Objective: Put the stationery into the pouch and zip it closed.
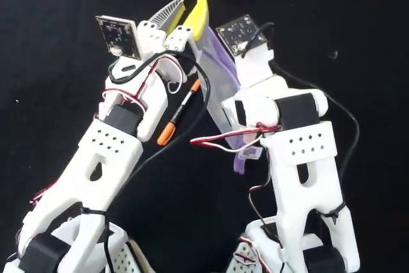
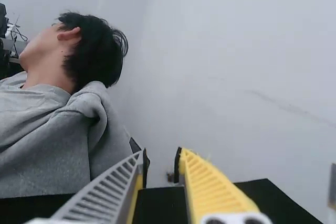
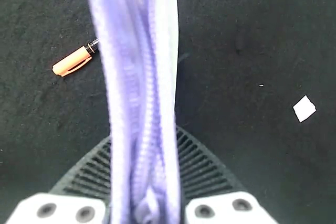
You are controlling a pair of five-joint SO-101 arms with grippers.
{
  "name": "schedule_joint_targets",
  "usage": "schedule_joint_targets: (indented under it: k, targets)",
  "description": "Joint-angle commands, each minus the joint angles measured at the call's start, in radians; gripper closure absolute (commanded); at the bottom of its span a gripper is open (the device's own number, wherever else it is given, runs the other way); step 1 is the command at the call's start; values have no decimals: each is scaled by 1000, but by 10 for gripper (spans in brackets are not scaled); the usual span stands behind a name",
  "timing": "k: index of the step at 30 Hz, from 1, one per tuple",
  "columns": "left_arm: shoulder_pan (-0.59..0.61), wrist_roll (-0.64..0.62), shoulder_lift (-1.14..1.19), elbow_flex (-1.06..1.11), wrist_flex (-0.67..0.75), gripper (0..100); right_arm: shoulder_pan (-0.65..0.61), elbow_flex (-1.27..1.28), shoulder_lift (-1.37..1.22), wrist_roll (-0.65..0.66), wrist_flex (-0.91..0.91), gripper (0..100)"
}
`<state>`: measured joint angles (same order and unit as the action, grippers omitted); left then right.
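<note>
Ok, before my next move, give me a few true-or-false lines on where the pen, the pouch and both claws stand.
1. The pen lies on the table, outside the pouch. True.
2. The left claw is holding the pen. False: it is open and empty, raised above the table and pointing at the wall.
3. The right claw is shut on the pouch. True.
4. The pouch lies flat on the table. False: it is held on edge in the right claw, with its zipper side facing the wrist camera.
</note>
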<state>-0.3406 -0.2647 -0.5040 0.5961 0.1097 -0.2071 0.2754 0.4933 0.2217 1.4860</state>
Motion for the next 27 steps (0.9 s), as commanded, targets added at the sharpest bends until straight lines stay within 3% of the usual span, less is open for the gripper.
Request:
schedule_joint_targets:
  k: [1, 7, 15, 27]
  targets:
    - [1, -12, -48, -124, -149, 871, -3, 31, -10, 3, -11, 988]
    - [25, -15, -95, -334, -399, 841, -3, 31, -10, 3, -11, 988]
    - [254, -18, -74, -567, -755, 841, 83, 30, -13, 5, -37, 988]
    - [473, -15, 123, -628, -1283, 841, 110, 30, -18, 35, -41, 988]
